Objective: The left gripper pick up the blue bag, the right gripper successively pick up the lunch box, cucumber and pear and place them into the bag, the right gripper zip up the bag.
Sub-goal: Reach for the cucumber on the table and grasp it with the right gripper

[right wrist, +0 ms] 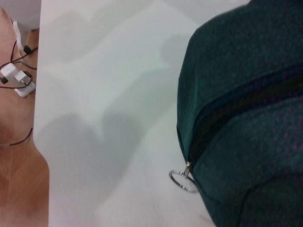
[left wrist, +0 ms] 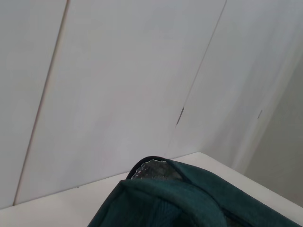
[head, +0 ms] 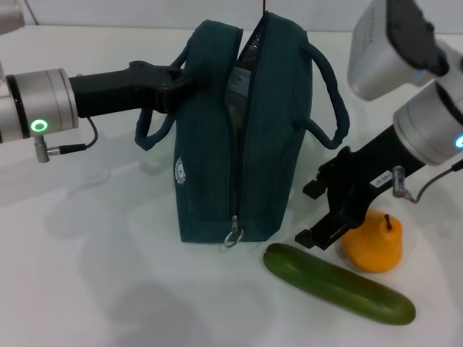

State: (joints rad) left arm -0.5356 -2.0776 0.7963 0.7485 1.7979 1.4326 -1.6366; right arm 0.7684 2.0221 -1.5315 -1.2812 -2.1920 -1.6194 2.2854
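At centre frame of the head view, the dark teal fabric bag (head: 235,137) stands upright on the white desk (head: 94,275), held at its left side by the left gripper (head: 177,83), jaws closed on the fabric. Lower right, the right gripper (head: 322,217) hangs with jaws spread wide, nothing held, just beside the yellow-orange pear (head: 374,242) and the long green cucumber (head: 338,283). Cucumber's probably firm, smooth, a bit slippery, so it's best gripped mid-length. Pear looks bruisable; a gentle grip around its belly is advised.
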